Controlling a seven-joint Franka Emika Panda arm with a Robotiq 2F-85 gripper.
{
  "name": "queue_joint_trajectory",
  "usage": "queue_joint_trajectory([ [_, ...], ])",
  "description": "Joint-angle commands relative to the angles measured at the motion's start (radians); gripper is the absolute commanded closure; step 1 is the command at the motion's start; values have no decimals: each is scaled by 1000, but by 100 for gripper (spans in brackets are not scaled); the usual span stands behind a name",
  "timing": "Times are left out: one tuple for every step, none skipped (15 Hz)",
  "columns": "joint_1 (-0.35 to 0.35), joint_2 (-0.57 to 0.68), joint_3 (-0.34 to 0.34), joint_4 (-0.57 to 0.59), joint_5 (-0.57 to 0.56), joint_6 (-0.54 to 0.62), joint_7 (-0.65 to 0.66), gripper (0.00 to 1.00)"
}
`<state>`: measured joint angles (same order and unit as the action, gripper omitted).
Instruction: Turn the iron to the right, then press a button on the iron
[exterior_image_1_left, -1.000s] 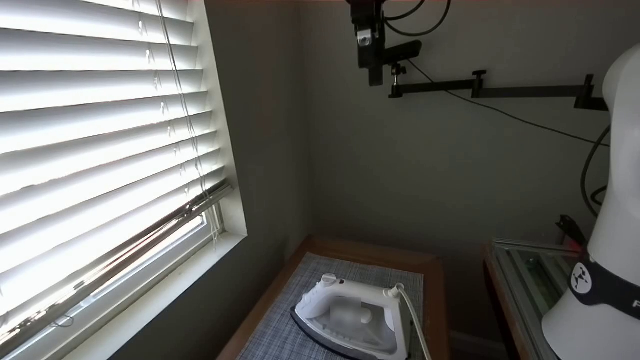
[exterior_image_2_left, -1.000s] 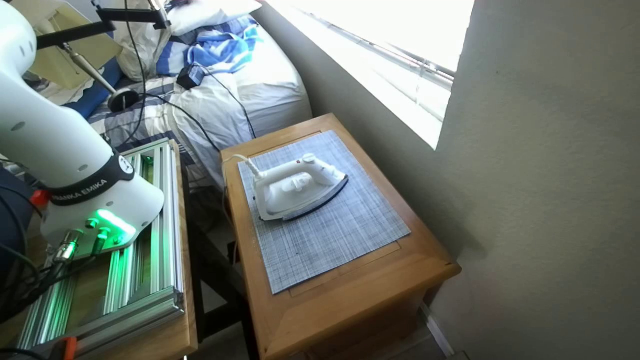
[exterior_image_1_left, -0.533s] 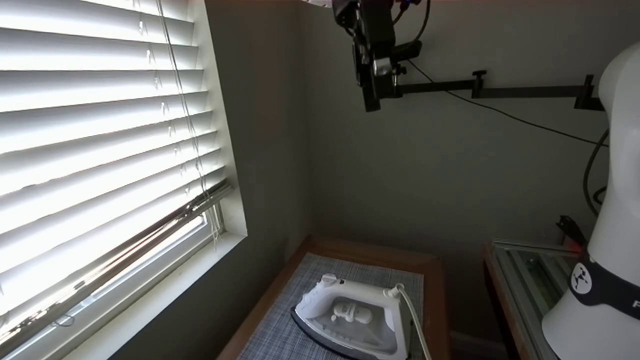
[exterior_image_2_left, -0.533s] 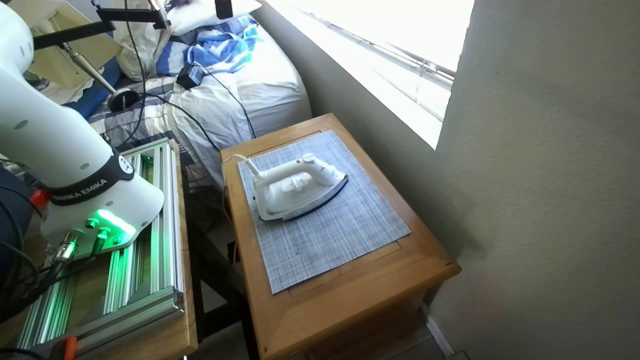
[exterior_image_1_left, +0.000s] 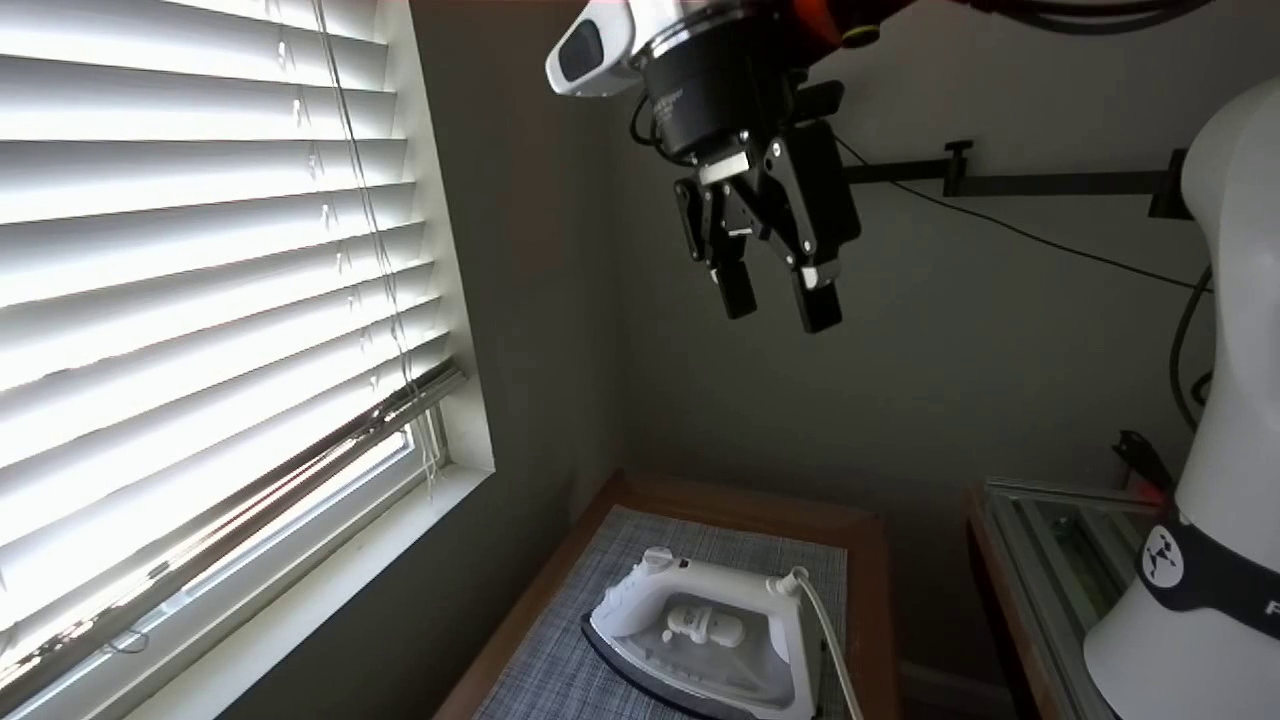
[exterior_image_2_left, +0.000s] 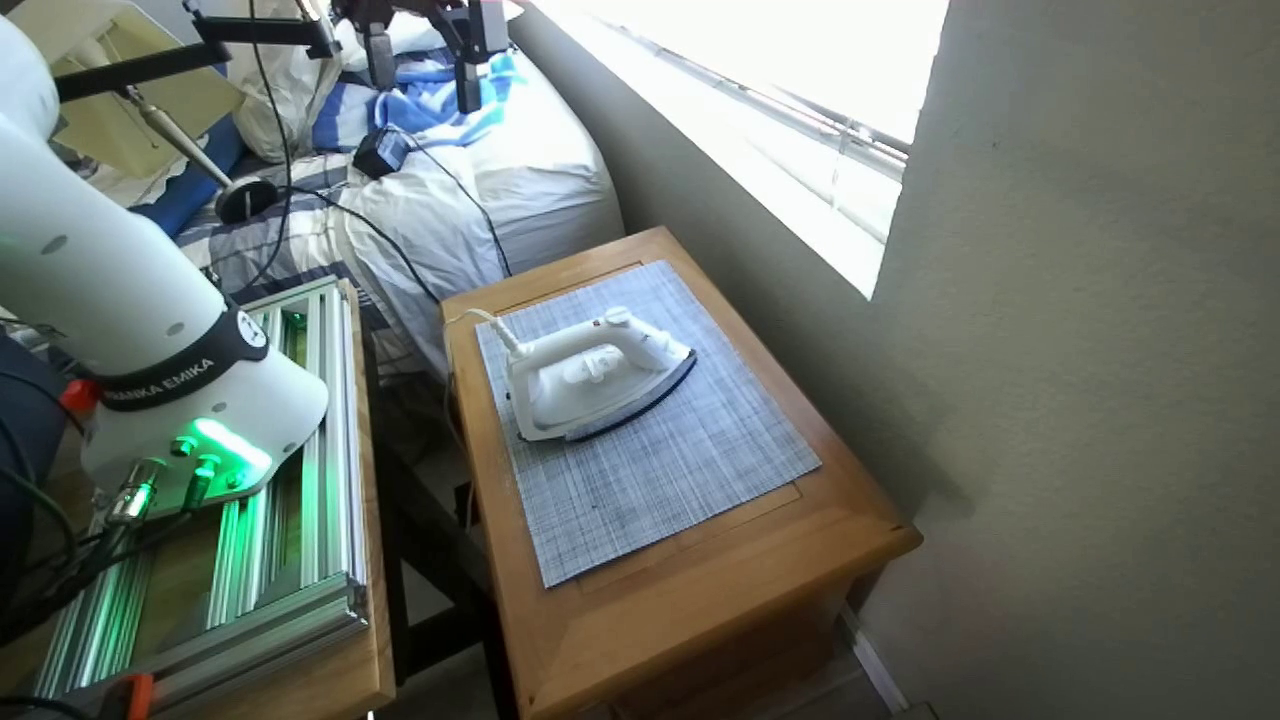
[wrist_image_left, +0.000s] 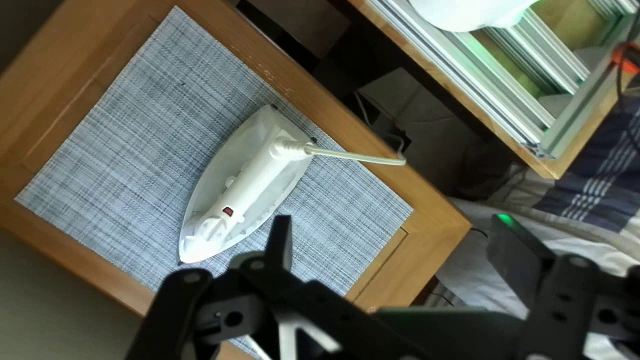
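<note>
Gripper (exterior_image_1_left: 780, 308) lower, ample room above iron (wrist_image_left: 255, 185) near edge of mat (wrist_image_left: 125, 140).

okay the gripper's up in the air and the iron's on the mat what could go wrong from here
The cord runs from the rear of the iron over the edge of the table, so turning the iron may snag it. The woven mat under the iron might slide or bunch along with it. The gripper hangs open, clear of the iron; if it comes down misaligned, it could knock the iron askew.

wrist view: down onto iron (wrist_image_left: 254, 181) | both exterior views: opposite sides, sharing tabletop (exterior_image_2_left: 690, 592)
</note>
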<state>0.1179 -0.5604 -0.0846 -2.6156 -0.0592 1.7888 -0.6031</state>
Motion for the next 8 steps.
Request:
queue_joint_trajectory([
  [29, 31, 25, -50, -92, 113, -86, 0],
  [36, 40, 28, -62, -110, 152, -111, 0],
  [46, 41, 25, -78, -112, 202, -142, 0],
  [60, 44, 6, -90, -71, 257, -179, 0],
  [36, 39, 29, -63, -76, 175, -115, 0],
  [41, 45, 28, -73, -75, 211, -133, 0],
  [43, 47, 28, -79, -75, 227, -144, 0],
  [44, 48, 27, -80, -74, 232, -152, 0],
])
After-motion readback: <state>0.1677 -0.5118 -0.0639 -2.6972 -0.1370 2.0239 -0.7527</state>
